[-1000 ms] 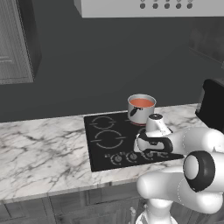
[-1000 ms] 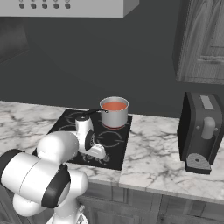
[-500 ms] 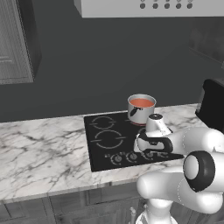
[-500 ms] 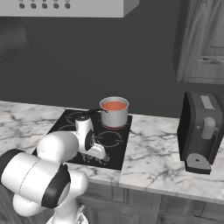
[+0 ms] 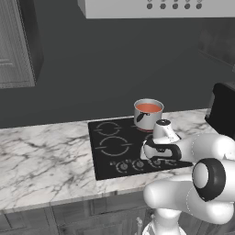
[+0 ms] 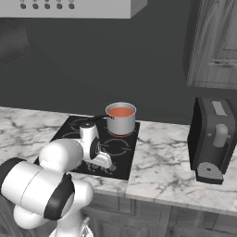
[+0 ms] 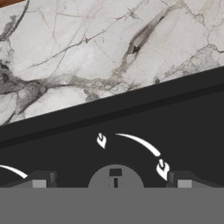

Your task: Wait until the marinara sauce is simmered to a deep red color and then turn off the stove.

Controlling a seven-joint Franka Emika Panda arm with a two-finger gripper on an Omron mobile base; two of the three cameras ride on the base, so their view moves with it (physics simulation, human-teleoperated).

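- The marble counter [image 5: 41, 160] runs across the left base view; a dark cabinet [image 5: 18, 41] hangs above its left end.
- The stove [image 5: 108, 144] is set into the counter, its row of knobs [image 5: 131, 164] along the front edge.
- The pot [image 5: 148, 114] stands on the stove's back right burner, dark handle pointing toward the front left. The sauce [image 5: 148, 108] inside it is orange-red.
- The gripper [image 5: 153, 160] is low over the stove's front edge, at the middle of the knob row. In the hand view its fingertips [image 7: 40, 180] stand spread wide, one on each side of a round knob [image 7: 115, 177], touching nothing that I can see.
- Beyond that knob, the hand view shows black glass with white flame marks [image 7: 101, 140], then the counter's marble.
- In the right base view a black coffee machine [image 6: 213, 139] stands on the counter, well apart from the stove to its right, under a wooden cabinet [image 6: 215, 41].
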